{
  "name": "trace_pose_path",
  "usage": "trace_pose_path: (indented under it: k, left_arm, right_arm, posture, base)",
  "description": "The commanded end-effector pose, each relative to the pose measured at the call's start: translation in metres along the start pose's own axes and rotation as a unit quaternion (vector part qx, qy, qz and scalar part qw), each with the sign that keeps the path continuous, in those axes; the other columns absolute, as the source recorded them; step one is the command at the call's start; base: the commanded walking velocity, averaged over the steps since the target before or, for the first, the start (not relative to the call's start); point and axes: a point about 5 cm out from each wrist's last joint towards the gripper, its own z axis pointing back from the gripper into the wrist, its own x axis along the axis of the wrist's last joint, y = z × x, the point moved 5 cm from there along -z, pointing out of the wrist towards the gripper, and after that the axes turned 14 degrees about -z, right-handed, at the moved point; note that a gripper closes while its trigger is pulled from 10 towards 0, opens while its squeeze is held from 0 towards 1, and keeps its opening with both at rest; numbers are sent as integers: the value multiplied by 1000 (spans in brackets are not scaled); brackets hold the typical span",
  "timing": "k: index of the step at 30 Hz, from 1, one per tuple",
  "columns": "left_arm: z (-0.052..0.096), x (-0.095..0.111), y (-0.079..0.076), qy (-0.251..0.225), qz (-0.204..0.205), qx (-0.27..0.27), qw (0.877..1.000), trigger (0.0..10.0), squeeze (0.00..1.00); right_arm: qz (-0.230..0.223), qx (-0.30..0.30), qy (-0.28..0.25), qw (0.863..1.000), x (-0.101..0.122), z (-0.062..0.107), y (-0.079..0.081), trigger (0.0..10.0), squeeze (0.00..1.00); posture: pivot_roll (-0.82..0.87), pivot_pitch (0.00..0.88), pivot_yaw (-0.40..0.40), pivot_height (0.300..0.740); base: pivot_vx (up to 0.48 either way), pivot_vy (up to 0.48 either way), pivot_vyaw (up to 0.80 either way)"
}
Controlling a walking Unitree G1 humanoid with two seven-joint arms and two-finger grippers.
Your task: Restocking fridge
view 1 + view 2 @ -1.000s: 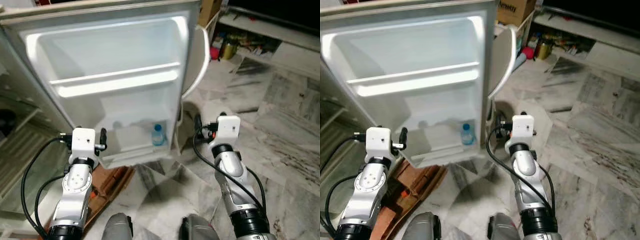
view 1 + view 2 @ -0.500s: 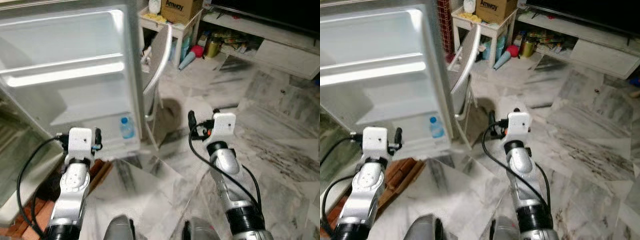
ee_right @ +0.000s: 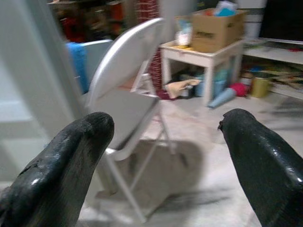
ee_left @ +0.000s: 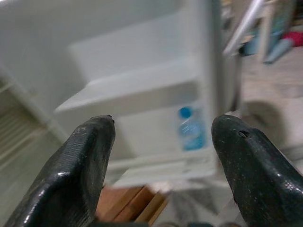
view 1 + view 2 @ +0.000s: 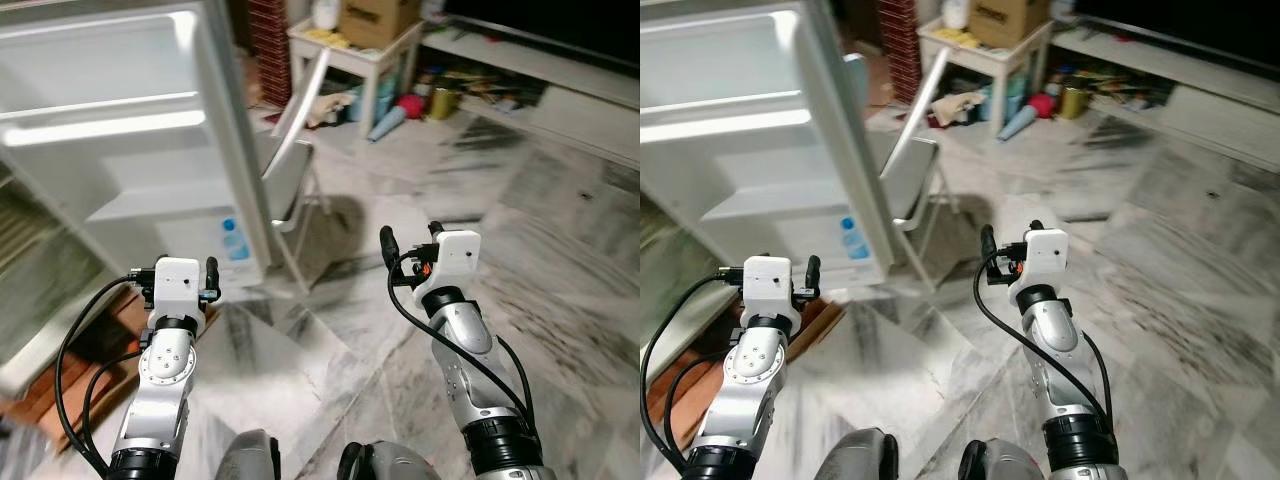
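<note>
**Empty-handed beside the open fridge door**

Both tools are spread open and hold nothing: the left tool [image 5: 183,268] at lower left, the right tool [image 5: 410,238] at centre right. A water bottle [image 5: 232,242] stands in the fridge door [image 5: 130,130] bottom shelf at centre left. The robot seems between items; next it must find stock to fetch. The right wrist view shows a folding chair [image 3: 124,101] and a cardboard box [image 3: 215,28] on a small white worktop [image 3: 201,56]; the left wrist view shows the bottle close up.

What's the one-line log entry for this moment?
fridge door open | water bottle in lowest door shelf | left end effector open, empty | right end effector open, empty
</note>
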Motion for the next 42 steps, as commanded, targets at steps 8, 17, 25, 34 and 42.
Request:
trace_pose_path:
  k: [8,17,25,34,42]
  left_arm:
    - [0,-2,7,1,-9,11,1000,10000,0]
    - [0,-2,5,0,-3,10,1000,10000,0]
    - [10,0,1,-18,42,-26,999,10000,0]
    - [43,-13,2,-2,79,-72,994,10000,0]
    - [52,-20,2,-1,39,-114,993,10000,0]
  right_arm:
    - [3,27,-15,1000,9,-6,10,10000,0]
    - [4,35,-20,999,10,-5,12,10000,0]
    - [12,11,-30,999,12,5,-3,10000,0]
    - [39,-61,-18,997,4,49,-46,10000,0]
    - [48,-54,-9,997,-1,56,-45,10000,0]
  posture:
    - [61,115,25,740]
    - [56,112,21,740]
    - [51,81,21,740]
    - [63,42,6,740]
    - [60,35,2,740]
  base:
    - [0,0,789]
    - [0,-137,785]
    - [0,-410,446]
    - [0,-90,0]
    - [0,0,0]
